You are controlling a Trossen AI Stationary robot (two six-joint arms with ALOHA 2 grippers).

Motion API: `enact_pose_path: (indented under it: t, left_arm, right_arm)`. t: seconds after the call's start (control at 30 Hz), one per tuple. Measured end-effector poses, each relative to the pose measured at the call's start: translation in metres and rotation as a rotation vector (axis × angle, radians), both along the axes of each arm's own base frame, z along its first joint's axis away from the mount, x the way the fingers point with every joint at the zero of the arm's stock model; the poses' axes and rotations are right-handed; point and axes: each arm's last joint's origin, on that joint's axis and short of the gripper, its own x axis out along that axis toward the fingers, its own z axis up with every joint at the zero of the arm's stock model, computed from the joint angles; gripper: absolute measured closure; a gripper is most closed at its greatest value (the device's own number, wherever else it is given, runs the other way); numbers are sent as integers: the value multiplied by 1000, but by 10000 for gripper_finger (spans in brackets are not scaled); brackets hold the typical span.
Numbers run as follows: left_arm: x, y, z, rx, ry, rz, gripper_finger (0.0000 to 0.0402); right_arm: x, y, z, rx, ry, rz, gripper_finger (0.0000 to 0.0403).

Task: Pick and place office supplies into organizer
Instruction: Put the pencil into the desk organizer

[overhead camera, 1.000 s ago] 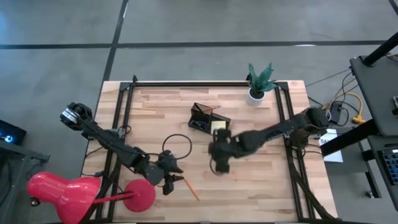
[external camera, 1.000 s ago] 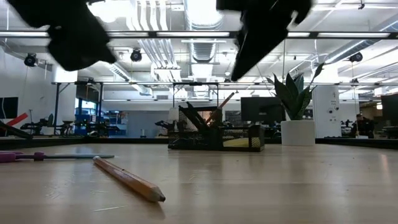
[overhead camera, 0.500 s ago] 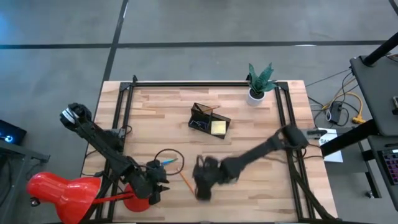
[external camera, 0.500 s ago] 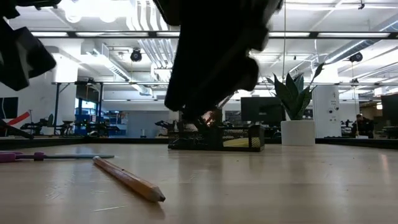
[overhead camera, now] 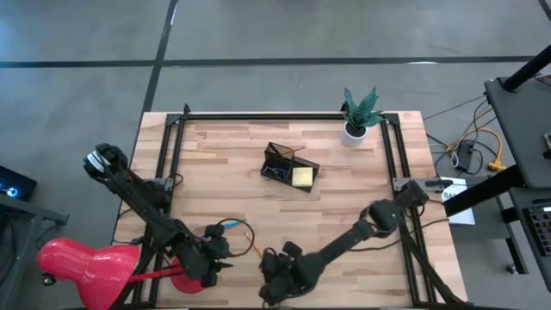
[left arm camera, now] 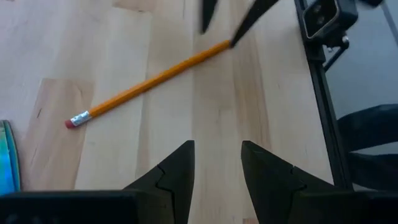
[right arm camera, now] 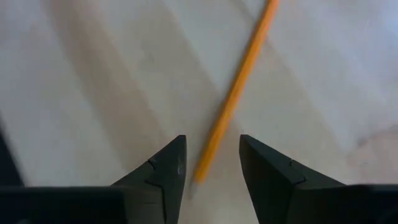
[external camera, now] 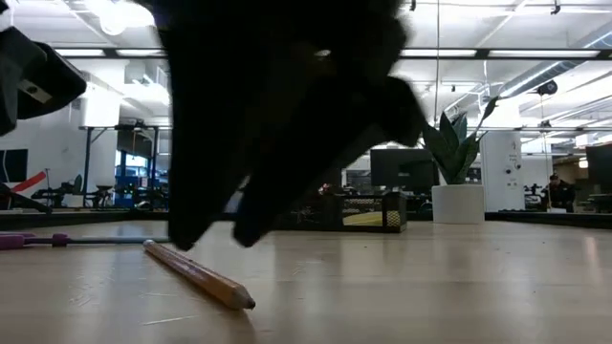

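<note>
Right now my right gripper (right arm camera: 211,163) hangs open over the orange pencil (right arm camera: 235,99) near the desk's (overhead camera: 344,189) front edge; I should straddle its shaft squarely and lower before closing, so it doesn't roll

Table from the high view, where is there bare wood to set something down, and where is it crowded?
Bare wood lies between the organizer and the table's left rail, and along the right side below the plant. The front edge is crowded: left gripper, right gripper, pencil, scissors and lamp base.
</note>
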Motion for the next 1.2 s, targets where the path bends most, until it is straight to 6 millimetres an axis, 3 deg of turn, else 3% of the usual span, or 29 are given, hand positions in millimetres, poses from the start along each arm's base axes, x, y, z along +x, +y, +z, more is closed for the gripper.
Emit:
enact_pose_path:
  t: [0.1, 0.27, 0.53, 0.77, 1.0, 1.13, 1.2]
  left_arm:
    - [-2, -2, 0, -1, -5, -12, 284]
    - [-3, -4, 1, -7, -13, -18, 284]
    - [-2, -4, 2, -10, -25, -13, 284]
    - [-2, -4, 2, -5, -46, 5, 284]
    - [-1, -3, 2, 10, -66, 30, 284]
    - [-1, -3, 2, 18, -80, 45, 284]
    - [0, -3, 2, 18, -84, 48, 284]
  right_arm:
    - [8, 3, -6, -5, -6, -7, 266]
    - [4, 8, -19, -33, 54, -33, 266]
    - [-15, -9, -24, -257, 240, -12, 267]
    - [-12, -16, -18, -318, 312, 190, 299]
    - [-26, -45, -7, -540, 464, 73, 350]
    - [-22, -61, 0, -555, 496, 116, 368]
    - [-18, -69, 12, -541, 478, 150, 373]
